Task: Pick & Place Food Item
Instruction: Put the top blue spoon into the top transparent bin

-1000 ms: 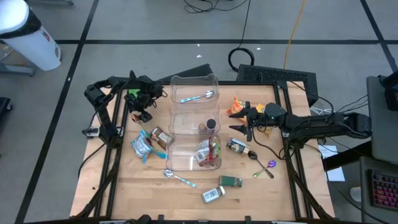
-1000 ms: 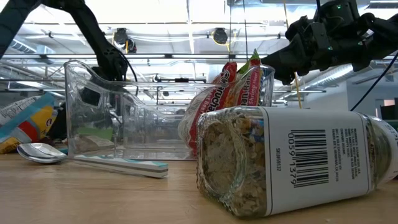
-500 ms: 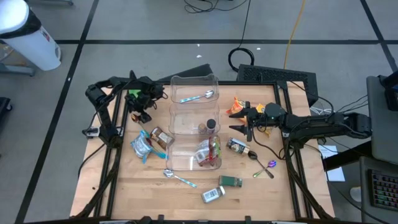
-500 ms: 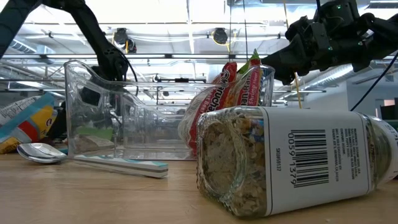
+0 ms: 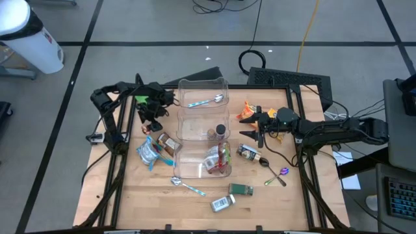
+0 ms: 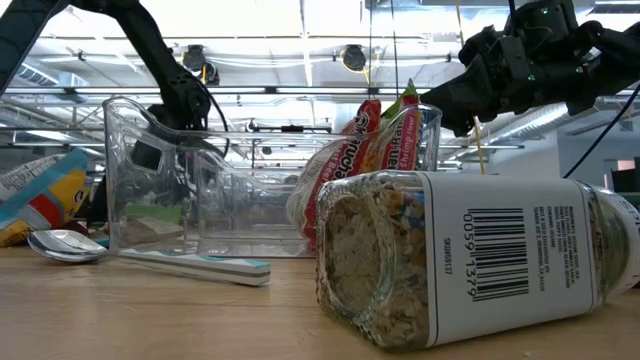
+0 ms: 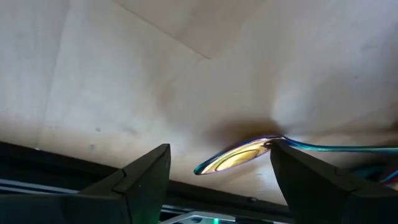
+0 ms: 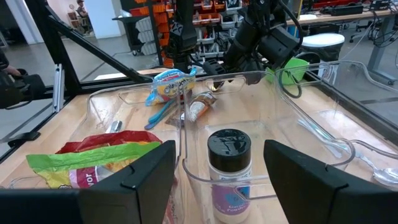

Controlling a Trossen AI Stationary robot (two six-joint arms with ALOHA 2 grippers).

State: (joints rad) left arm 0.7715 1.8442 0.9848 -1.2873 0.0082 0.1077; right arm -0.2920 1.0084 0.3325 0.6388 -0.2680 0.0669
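Left tool (image 5: 149,121) spread, hovering low over iridescent metal spoon (image 7: 239,155), not food. Nearest food: blue-yellow crinkly snack pouch (image 5: 148,153) flat on wooden counter (image 5: 117,195), just beside clear plastic bin (image 5: 203,123). Probably light, soft, slick foil; pinch crimped edge. Right tool (image 5: 255,133) spread, empty, waiting opposite side of bin.

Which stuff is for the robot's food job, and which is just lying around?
For the job: clear bin, snack bag, orange chip bag, blue packet, spice jar.
Lying about: keyboard, loose spoon.
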